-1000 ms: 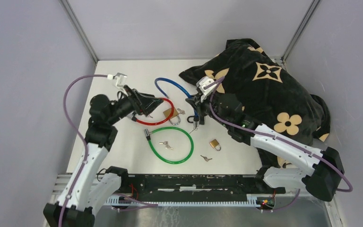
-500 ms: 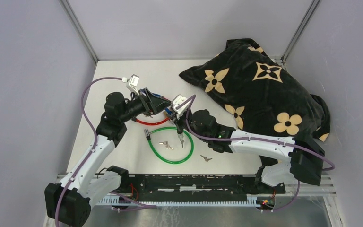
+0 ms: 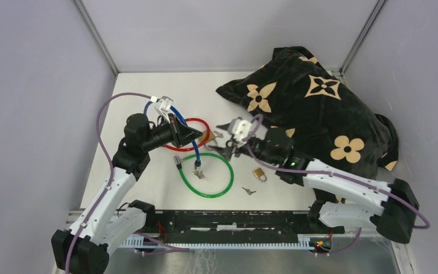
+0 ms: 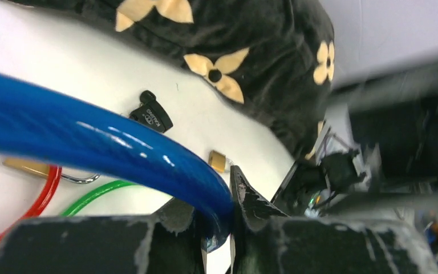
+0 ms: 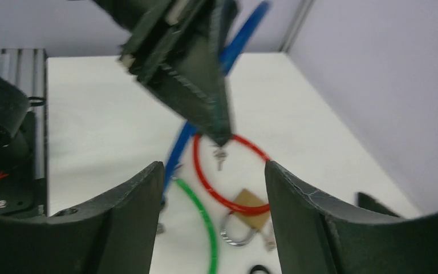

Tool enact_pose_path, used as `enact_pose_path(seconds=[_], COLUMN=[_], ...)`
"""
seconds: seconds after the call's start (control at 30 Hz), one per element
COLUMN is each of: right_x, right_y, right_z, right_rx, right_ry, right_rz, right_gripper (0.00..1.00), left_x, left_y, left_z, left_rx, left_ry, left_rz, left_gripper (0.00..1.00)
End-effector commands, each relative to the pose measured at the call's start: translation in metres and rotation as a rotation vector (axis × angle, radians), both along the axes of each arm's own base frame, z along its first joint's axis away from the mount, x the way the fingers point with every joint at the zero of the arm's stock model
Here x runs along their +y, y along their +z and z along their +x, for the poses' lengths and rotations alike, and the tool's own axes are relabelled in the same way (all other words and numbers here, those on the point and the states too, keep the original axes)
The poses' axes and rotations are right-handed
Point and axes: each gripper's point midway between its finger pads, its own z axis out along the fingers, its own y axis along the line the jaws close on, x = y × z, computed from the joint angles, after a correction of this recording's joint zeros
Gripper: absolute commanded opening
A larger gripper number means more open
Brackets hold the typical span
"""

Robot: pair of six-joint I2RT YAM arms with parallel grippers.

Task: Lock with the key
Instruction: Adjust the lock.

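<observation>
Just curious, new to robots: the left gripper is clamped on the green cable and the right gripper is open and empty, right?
No: the left gripper is clamped on the blue cable, as the left wrist view shows; the green cable lies on the table. The right gripper is open and empty.

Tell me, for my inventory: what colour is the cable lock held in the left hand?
The cable lock is blue, clearest in the left wrist view.

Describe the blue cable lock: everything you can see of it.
The blue cable lock is a thick, glossy, plastic-coated cable. It looks lifted off the table, arching up from the left hand, whose fingers are closed on it, above the red cable loop. One of its ends can be made out in the top external view.
</observation>
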Motion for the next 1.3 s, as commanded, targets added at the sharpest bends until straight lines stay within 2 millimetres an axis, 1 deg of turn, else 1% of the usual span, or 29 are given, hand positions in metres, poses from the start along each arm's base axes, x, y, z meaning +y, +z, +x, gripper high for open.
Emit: enact_pose_path(seconds=[0.0, 0.03, 0.07, 0.1, 0.13, 0.2, 0.27, 0.3, 0.33, 0.4, 0.47, 0.5, 0.53, 0.6, 0.7, 0.77, 0.83, 0.97, 1.03, 1.13, 1.27], right_x=[-0.052, -0.063, -0.070, -0.077, -0.081, -0.086, -0.084, -0.082, -0.078, -0.071, -0.064, -0.060, -0.058, -0.059, -0.072, -0.080, -0.082, -0.070, -0.061, -0.048, -0.043], right_y=[0.055, 0.057, 0.056, 0.056, 0.054, 0.051, 0.055, 0.061, 0.067, 0.079, 0.089, 0.090, 0.092, 0.090, 0.084, 0.079, 0.075, 0.082, 0.080, 0.069, 0.058], right_z=[-0.007, -0.003, 0.001, 0.011, 0.020, 0.040, 0.049, 0.050, 0.051, 0.051, 0.054, 0.055, 0.056, 0.060, 0.065, 0.070, 0.073, 0.080, 0.081, 0.079, 0.090], right_rx=[-0.168, -0.192, -0.213, -0.227, -0.232, -0.240, -0.264, -0.295, -0.324, -0.372, -0.397, -0.399, -0.397, -0.379, -0.380, -0.392, -0.405, -0.415, -0.417, -0.384, -0.322], right_ry=[0.153, 0.161, 0.153, 0.113, 0.080, 0.036, 0.037, 0.053, 0.071, 0.108, 0.128, 0.142, 0.148, 0.128, 0.043, -0.009, -0.027, 0.011, 0.059, 0.137, 0.114], right_rz=[0.069, 0.063, 0.050, 0.038, 0.021, -0.009, 0.006, 0.025, 0.043, 0.070, 0.091, 0.098, 0.109, 0.114, 0.101, 0.063, 0.030, 0.020, 0.013, 0.003, 0.011], right_gripper=[0.73, 0.75, 0.78, 0.80, 0.81, 0.84, 0.89, 0.91, 0.97, 0.98, 0.98, 0.98, 0.98, 0.98, 0.98, 0.98, 0.98, 0.98, 0.98, 0.98, 0.93], left_x=[-0.006, -0.006, -0.007, -0.007, -0.007, -0.005, -0.004, -0.004, -0.004, -0.004, -0.003, -0.002, -0.002, -0.003, -0.003, 0.000, 0.002, 0.000, -0.004, -0.005, -0.006], left_y=[0.043, 0.048, 0.049, 0.048, 0.049, 0.049, 0.051, 0.053, 0.054, 0.049, 0.036, 0.032, 0.030, 0.035, 0.040, 0.035, 0.033, 0.029, 0.027, 0.030, 0.031], left_z=[-0.044, -0.055, -0.065, -0.073, -0.080, -0.087, -0.094, -0.098, -0.102, -0.112, -0.122, -0.126, -0.127, -0.125, -0.120, -0.120, -0.123, -0.131, -0.133, -0.135, -0.135], left_rx=[-0.443, -0.491, -0.523, -0.531, -0.541, -0.556, -0.587, -0.598, -0.600, -0.595, -0.553, -0.537, -0.531, -0.548, -0.563, -0.569, -0.577, -0.566, -0.561, -0.577, -0.590], left_ry=[-0.324, -0.392, -0.450, -0.495, -0.537, -0.580, -0.620, -0.639, -0.658, -0.708, -0.768, -0.788, -0.796, -0.793, -0.777, -0.786, -0.815, -0.876, -0.901, -0.907, -0.909], left_rz=[0.185, 0.204, 0.215, 0.221, 0.223, 0.244, 0.270, 0.283, 0.295, 0.330, 0.371, 0.390, 0.403, 0.414, 0.431, 0.457, 0.475, 0.494, 0.499, 0.492, 0.492], left_gripper=[0.02, 0.02, 0.02, 0.02, 0.02, 0.02, 0.02, 0.02, 0.02, 0.02, 0.02, 0.02, 0.02, 0.02, 0.02, 0.02, 0.02, 0.02, 0.02, 0.02, 0.02])
